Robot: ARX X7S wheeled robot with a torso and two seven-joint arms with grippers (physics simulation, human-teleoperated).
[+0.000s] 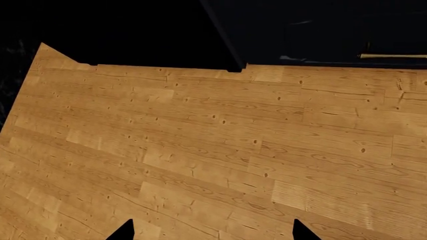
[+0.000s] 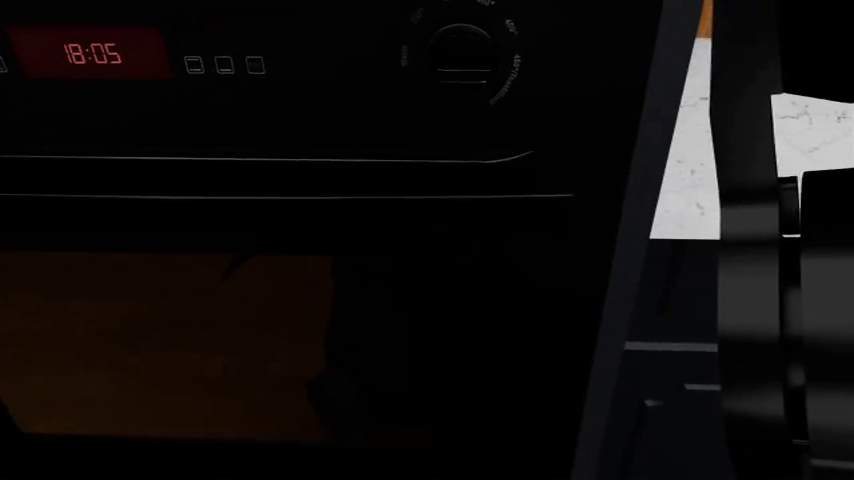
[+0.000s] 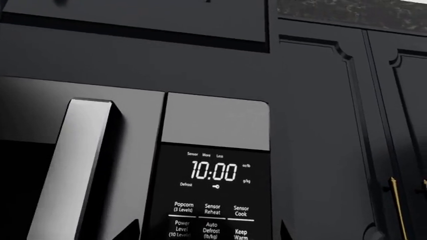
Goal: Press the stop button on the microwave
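Observation:
The microwave (image 3: 87, 120) fills the right wrist view, with a silver door handle (image 3: 70, 170) and a black control panel (image 3: 213, 200). Its display (image 3: 213, 171) reads 10:00, with Popcorn, Sensor Reheat, Sensor Cook, Power Level, Auto Defrost and Keep Warm keys below. The stop button is out of view, below the frame's edge. My right gripper (image 3: 207, 235) is open, its two dark fingertips (image 3: 130, 231) flanking the panel's lower keys, close in front of it. My left gripper (image 1: 212, 235) is open and empty, pointing at the wooden floor (image 1: 200, 150).
Dark cabinet doors (image 3: 333, 125) with a brass handle (image 3: 398, 210) stand beside the microwave. The head view shows a dark oven front with a red 18:05 clock (image 2: 91, 53), a knob (image 2: 461, 50) and a strip of white counter (image 2: 687, 150).

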